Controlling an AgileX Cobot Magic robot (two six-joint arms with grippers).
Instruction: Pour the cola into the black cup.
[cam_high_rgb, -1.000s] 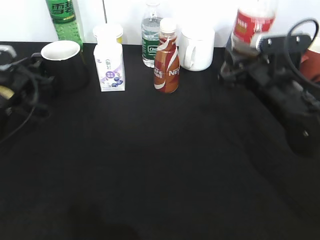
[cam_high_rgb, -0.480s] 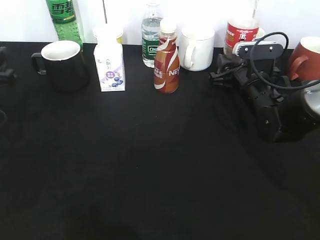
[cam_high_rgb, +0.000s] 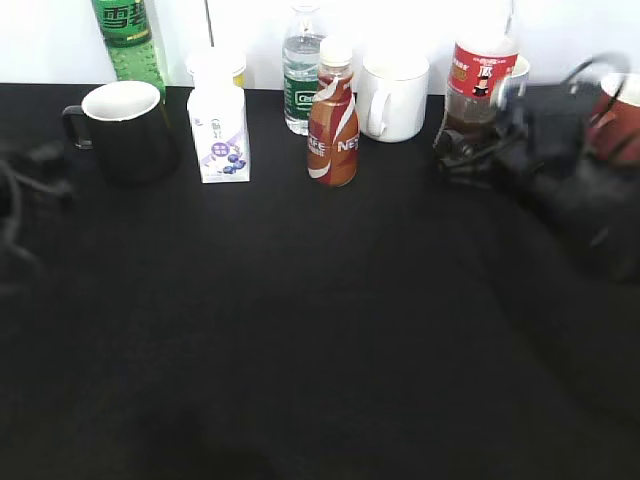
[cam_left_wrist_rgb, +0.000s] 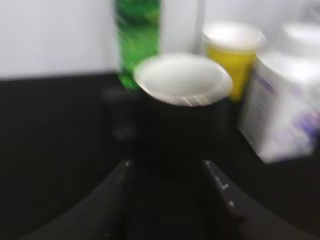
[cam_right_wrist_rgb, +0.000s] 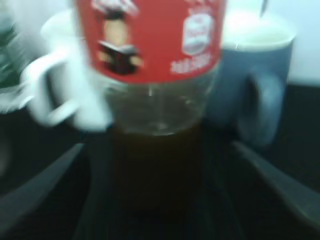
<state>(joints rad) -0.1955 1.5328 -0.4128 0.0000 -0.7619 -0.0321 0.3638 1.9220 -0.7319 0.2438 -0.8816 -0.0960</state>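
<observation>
While the right arm reaches in from the right edge of the exterior view, low over the black tabletop (cam_high_rgb: 320, 330), its gripper (cam_high_rgb: 470, 150) sits at the base of the cola (cam_high_rgb: 478, 85), which stands upright at the back right, beside the white mug (cam_high_rgb: 392, 97). Through the right wrist camera the cola (cam_right_wrist_rgb: 152, 100) fills the frame between the two dark fingers (cam_right_wrist_rgb: 42, 187), which stand spread on either side of the bottle; blur keeps me from telling whether they touch it. That bottle is clear, smooth plastic with a red label and dark brown liquid low in its body, and a blue-grey mug (cam_right_wrist_rgb: 255, 85) stands just behind it. A reddish-brown mug (cam_high_rgb: 625, 115) shows at the far right of the exterior view, partly behind the arm's cables. At the left edge the left arm is a dark smear, raised above the table. Its gripper (cam_left_wrist_rgb: 167, 200) points at the black cup (cam_left_wrist_rgb: 182, 115), a glossy round mug with a white inside, and the fingers (cam_left_wrist_rgb: 117, 195) stand apart just in front of it, holding nothing. In the exterior view the black cup (cam_high_rgb: 125, 130) stands at the back left, handle to the left, near a white carton (cam_high_rgb: 218, 130) with purple print. Behind it rise a green bottle (cam_high_rgb: 128, 40) and a yellow tub (cam_high_rgb: 216, 65) with a white top. Mid-table stand an orange-brown coffee bottle (cam_high_rgb: 333, 115) with a white cap and a clear water bottle (cam_high_rgb: 302, 70).
</observation>
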